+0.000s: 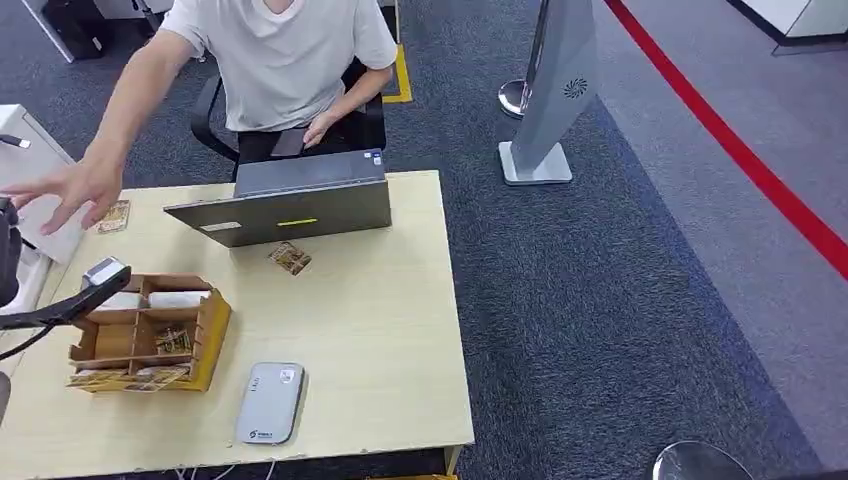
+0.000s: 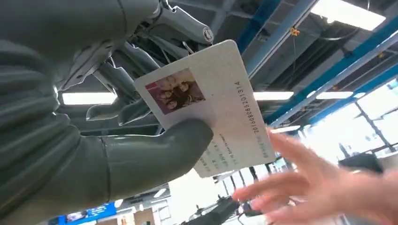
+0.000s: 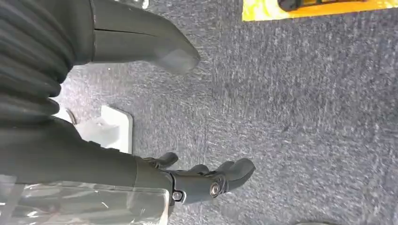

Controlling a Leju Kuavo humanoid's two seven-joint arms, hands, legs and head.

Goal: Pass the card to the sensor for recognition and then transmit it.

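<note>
The left hand [image 2: 117,140] held the card [image 2: 211,108] pinched between its thick thumb and the darker fingers [image 2: 119,79] behind it, the printed face with a small photo and a row of digits turned toward the wrist camera. A person's hand [image 2: 324,187] reached in just beside the card's free edge, fingers spread, not visibly touching it. The right hand [image 3: 187,180] hung over the grey carpet [image 3: 300,117], holding nothing, its fingers loosely curled but apart from the thumb. In the head view the person's hand [image 1: 70,190] was stretched toward the worktop's [image 1: 380,330] far corner, on the left hand's side. On the worktop lay a grey sensor pad [image 1: 269,403], a wooden divided box [image 1: 150,335], a laptop [image 1: 285,200] and a spare card [image 1: 289,258].
</note>
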